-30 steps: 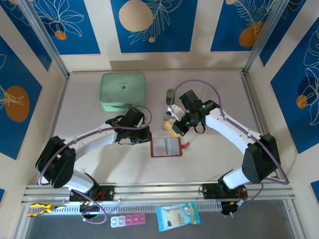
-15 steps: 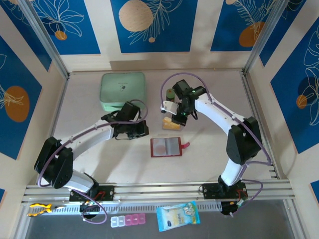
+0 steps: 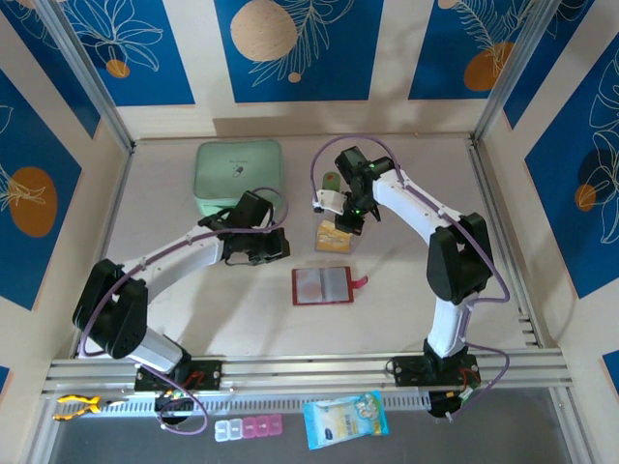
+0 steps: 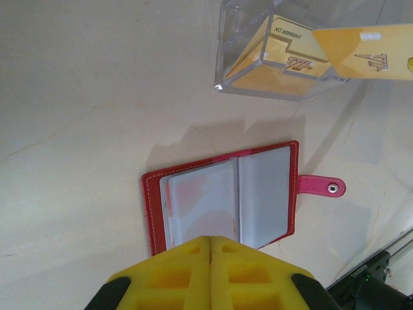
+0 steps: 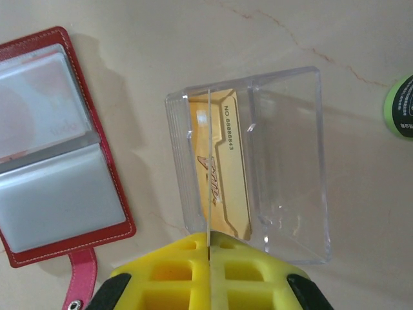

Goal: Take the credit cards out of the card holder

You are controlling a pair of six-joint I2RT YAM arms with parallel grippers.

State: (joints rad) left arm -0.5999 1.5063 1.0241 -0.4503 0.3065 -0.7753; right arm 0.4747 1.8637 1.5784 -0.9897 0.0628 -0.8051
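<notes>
Yellow plastic sits edge-on in our right tool (image 5: 210, 244), which pinches one credit card (image 5: 210, 161) upright over the clear tray (image 5: 293, 161) so it can drop beside the yellow card (image 5: 231, 161) already lying there. The card holder (image 4: 226, 194) lies open on the table (image 4: 84, 97), sleeves up, a reddish card (image 5: 45, 110) showing in one sleeve, so more seems left to pull. Our left tool (image 4: 210, 244) hovers beside it, clenched on nothing.

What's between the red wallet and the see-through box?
Nothing, just bare table between the red wallet and the clear box, as the left wrist view shows.
</notes>
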